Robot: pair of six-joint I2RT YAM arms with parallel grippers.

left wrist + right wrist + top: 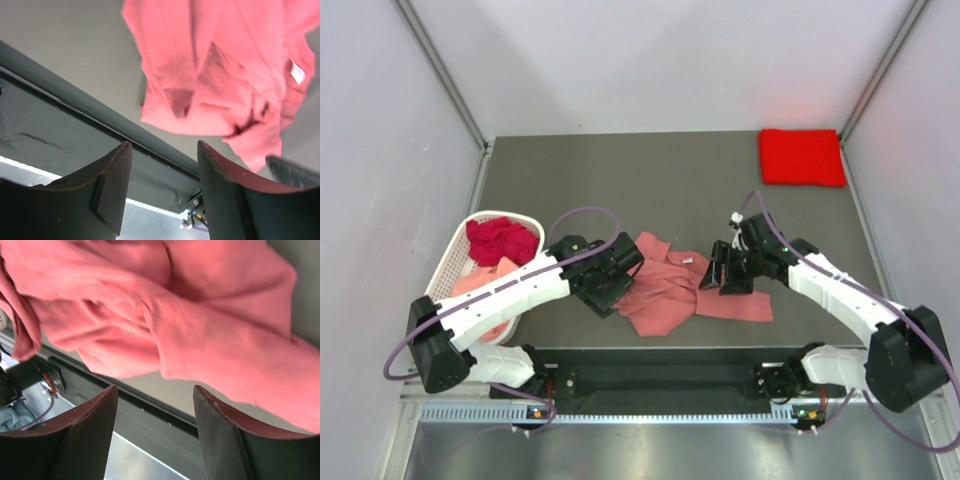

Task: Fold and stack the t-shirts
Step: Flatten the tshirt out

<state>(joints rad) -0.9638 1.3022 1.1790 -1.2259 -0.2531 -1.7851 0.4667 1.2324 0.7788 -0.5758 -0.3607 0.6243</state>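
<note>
- Left fingers (112, 195): spread apart, nothing between them; poised over the table, just left of the salmon shirt (670, 285).
- Right fingers (85, 440): likewise parted and empty; close at the shirt's right side, cloth filling their view.
- Salmon shirt: one item, crumpled and creased, near middle of the table (620, 180), between the two arms. White neck label (688, 260) faces up and marks the collar.
- Step in hand, as judged: flatten this shirt before any fold. Advised: each pair of fingers pinches a single layer at an outer edge, not a bunched ridge, then they draw apart evenly, keeping the cloth off the near edge.
- Red shirt (802, 157): folded square, far right corner; the likely stacking place.
- Basket (448, 262): left side; holds the crimson shirt (502, 240) and pale pink shirt (480, 283), both unfolded.
</note>
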